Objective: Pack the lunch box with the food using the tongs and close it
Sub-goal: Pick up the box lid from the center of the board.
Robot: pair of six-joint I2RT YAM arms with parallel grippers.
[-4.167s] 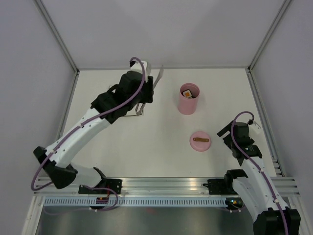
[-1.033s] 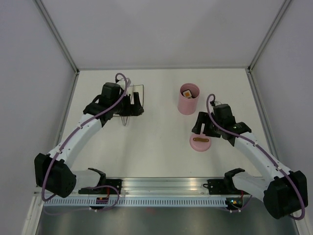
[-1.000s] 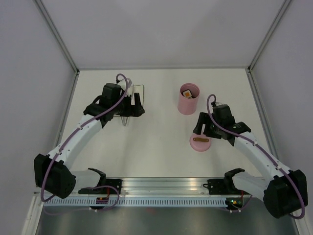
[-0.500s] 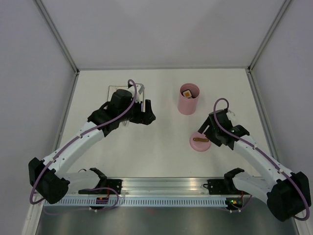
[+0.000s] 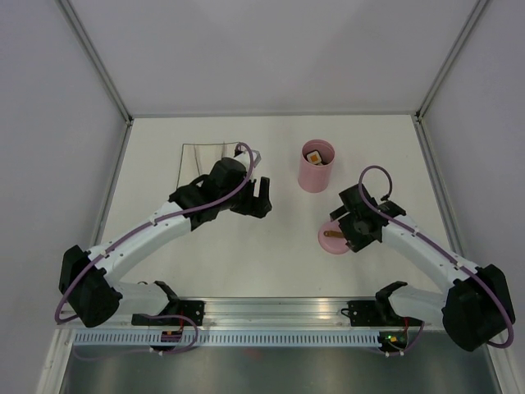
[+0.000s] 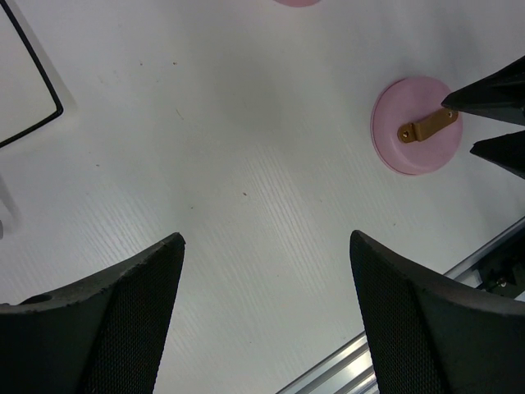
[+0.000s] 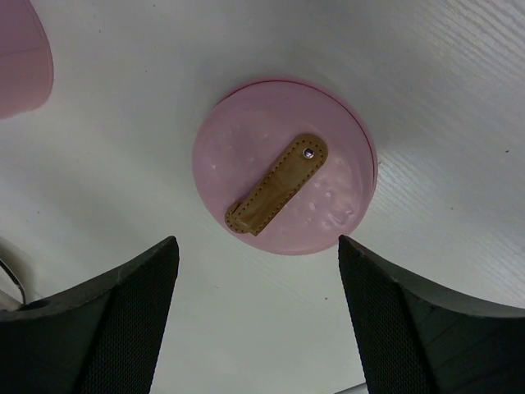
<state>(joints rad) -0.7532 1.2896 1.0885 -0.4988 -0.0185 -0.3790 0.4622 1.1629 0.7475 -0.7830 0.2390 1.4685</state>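
The right claw hovers above the pink lid, jaws spread wide and empty. The lid lies flat on the worktop, near the open lunch box. It looks light, rigid and smooth-rimmed, so the brown strap handle seems the surest hold. The left claw hangs open too, holding nothing.

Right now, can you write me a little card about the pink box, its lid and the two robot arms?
box: tall pink cylindrical lunch box, upright, open, a food piece showing inside
lid: round pink lid with brown handle, flat on the table, apart from the box
right end effector: open, empty, over the lid
left end effector: open, empty, over bare table
plate: white square plate with black rim, far left on the table
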